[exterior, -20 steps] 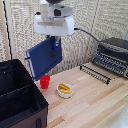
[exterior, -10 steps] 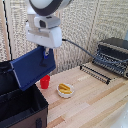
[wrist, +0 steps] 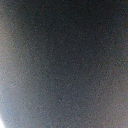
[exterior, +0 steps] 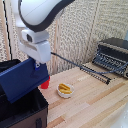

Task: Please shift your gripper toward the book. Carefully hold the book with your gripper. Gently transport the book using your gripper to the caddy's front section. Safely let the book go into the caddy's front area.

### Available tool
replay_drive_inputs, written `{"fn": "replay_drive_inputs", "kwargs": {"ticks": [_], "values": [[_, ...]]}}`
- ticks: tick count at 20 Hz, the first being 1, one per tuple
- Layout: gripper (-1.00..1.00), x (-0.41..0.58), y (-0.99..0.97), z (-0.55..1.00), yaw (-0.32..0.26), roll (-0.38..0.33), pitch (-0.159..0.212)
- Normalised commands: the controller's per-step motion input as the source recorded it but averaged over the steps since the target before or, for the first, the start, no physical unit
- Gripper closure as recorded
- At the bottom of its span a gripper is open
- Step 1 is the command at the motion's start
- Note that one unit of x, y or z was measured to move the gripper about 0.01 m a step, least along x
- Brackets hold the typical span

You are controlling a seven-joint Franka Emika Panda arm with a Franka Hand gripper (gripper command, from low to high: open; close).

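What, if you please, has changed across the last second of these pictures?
The tool has carried the book toward the exterior view's left and lower, so the book now hangs tilted over the caddy. It remains gripped, not released. The red cup, the small bowl and the toaster oven stayed put.

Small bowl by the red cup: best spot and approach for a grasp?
Take the small bowl by its rim, coming straight down from above. It sits upright and shallow on the table, so the thin rim is its only pinchable edge. Choose the side away from the red cup, which stands close by.
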Motion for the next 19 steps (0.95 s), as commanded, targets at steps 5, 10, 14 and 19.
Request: {"fn": "replay_drive_inputs", "kwargs": {"ticks": [5, 10, 14, 19], "values": [[-1.00, -0.051, 0.65, 0.00, -0.081, -0.072, 0.047], [-1.00, 0.000, 0.24, 0.06, -0.036, -0.038, 0.000], [-1.00, 0.008, -0.03, 0.22, -0.042, 0.017, 0.013], [-1.00, 0.018, -0.40, 0.26, -0.067, 0.072, 0.000]]}}
